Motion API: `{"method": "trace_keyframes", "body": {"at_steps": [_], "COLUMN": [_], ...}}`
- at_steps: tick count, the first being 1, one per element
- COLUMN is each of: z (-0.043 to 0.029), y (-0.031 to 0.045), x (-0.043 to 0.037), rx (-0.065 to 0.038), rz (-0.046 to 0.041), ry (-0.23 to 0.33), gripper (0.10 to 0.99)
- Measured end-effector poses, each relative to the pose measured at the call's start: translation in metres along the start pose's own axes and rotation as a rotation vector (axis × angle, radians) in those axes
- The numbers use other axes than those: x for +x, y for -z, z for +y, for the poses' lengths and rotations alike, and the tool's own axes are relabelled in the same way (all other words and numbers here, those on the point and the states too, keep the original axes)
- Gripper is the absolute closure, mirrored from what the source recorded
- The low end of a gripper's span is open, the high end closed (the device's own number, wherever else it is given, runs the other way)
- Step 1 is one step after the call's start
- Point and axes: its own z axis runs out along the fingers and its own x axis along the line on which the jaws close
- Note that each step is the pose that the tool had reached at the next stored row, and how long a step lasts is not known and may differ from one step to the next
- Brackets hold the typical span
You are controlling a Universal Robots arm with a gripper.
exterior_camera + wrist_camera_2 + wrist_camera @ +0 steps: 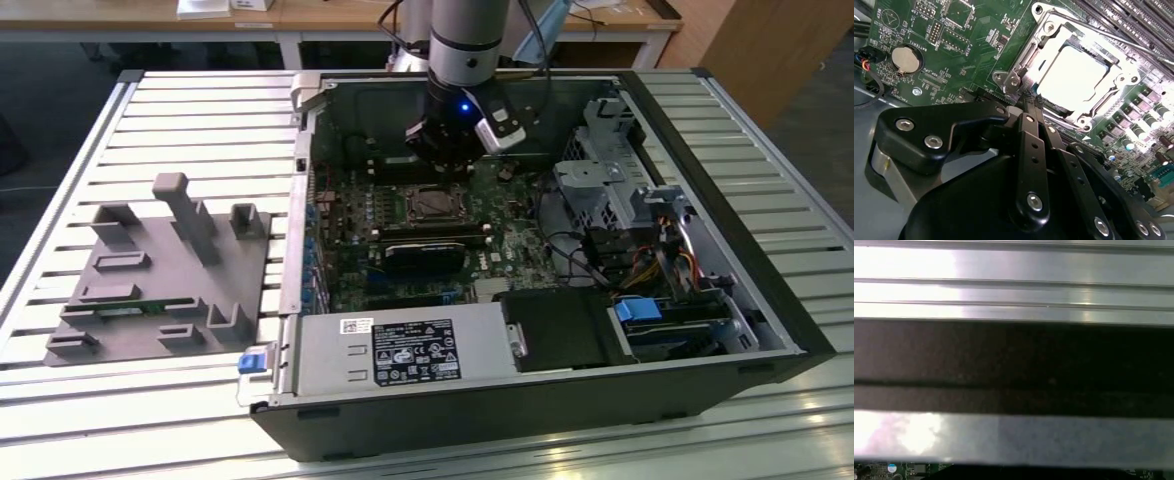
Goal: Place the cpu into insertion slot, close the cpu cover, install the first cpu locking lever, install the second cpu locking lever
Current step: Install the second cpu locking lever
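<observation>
Inside the open computer case, my gripper [447,158] hangs just behind the insertion slot [434,203] on the green board. In the second wrist view the black fingers [1029,130] are pressed together with nothing between them, and the gripper [1026,100] is at a corner of the socket. The cpu [1074,75] lies flat in the socket, its metal top glaring bright. The silvery cpu cover [1046,35] lies down around it. A thin locking lever [1114,39] runs along the socket's far side.
A grey fixture block [160,270] sits on the slatted table at the exterior view's left. The power supply [400,350] fills the case front, with a drive cage and cables [641,260] at the right. Memory slots [1124,15] and a coin battery [906,59] flank the socket.
</observation>
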Motion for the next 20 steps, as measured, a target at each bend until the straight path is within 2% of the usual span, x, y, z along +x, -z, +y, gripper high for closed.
{"method": "trace_keyframes", "body": {"at_steps": [16,20], "z": [-0.0097,-0.0096], "y": [0.0006,0.0058], "x": [0.0001,0.0001], "rx": [0.000,0.000], "rz": [0.0001,-0.0001], "ry": [0.000,0.000], "gripper": [0.980,0.980]}}
